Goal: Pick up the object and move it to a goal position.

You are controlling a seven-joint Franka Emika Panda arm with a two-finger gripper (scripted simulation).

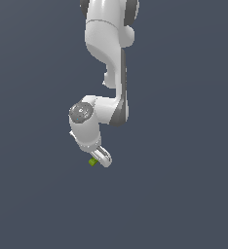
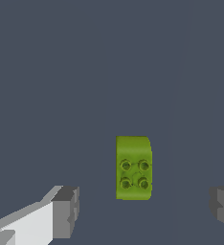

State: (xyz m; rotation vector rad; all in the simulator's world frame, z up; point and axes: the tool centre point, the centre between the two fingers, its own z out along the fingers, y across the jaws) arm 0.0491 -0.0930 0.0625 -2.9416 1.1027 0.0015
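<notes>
Approach stage, as judged from the pose: the gripper (image 2: 142, 210) hangs low over the floor with its fingers (image 2: 66, 210) spread wide and nothing between them yet. The lime-green block (image 2: 133, 167) lies just ahead of the gap — not inside it. The next move calls for advancing and lowering until the pads flank it, then closing. The block is small and rectangular, with four dark studs on top.

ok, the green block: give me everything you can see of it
The block is lime green, matte like plastic, rectangular with rounded corners at one end and four darker round studs clustered toward the other end. It lies flat, studs up, on the plain dark surface, just ahead of the open fingers, touching neither. In the exterior view it is a tiny green speck beside the gripper tip.
</notes>
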